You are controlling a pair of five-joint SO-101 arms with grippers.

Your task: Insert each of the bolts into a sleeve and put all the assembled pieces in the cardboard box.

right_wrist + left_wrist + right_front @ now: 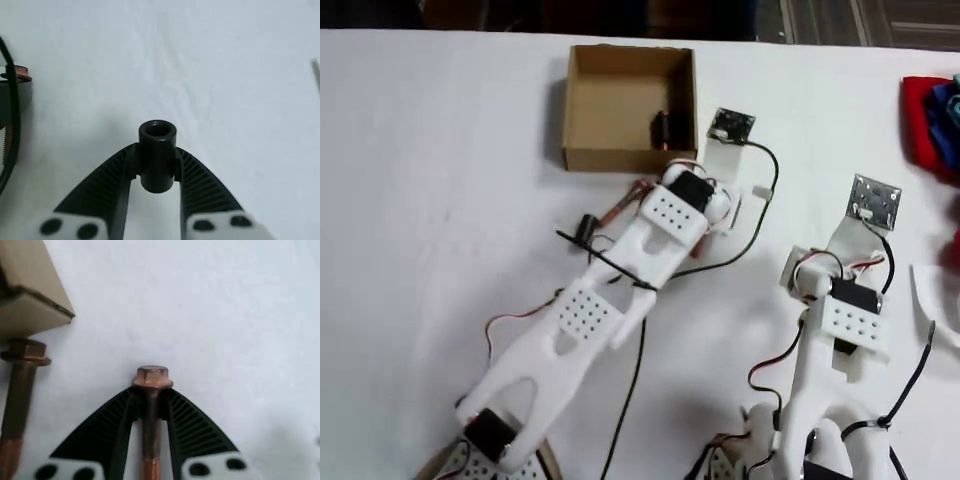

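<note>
On the white tabletop (440, 200), just beside the open brown cardboard box (620, 160), the left jaws were clamped on the shank of a copper-coloured hex-head bolt (151, 377). Its head stood just clear of the jaw tips and the shank ran back between them. The right jaws, well apart from the box, gripped a short black cylindrical sleeve (157, 150) by its sides, the open bore poking out past the tips.

The step in hand appeared to be the mating of this pair: each arm held its half, but the two were not yet together. One small dark piece (665, 128), probably an assembled one, lay inside the box against its wall. A second copper bolt (20, 385) rested on the tabletop near the box corner, so more work looked to remain.

The next move would call for bringing bolt and sleeve onto one line and sliding the shank into the bore. Because the head led out of the left jaws, the plain end seemed poorly placed to enter, and a regrip might have been needed.
</note>
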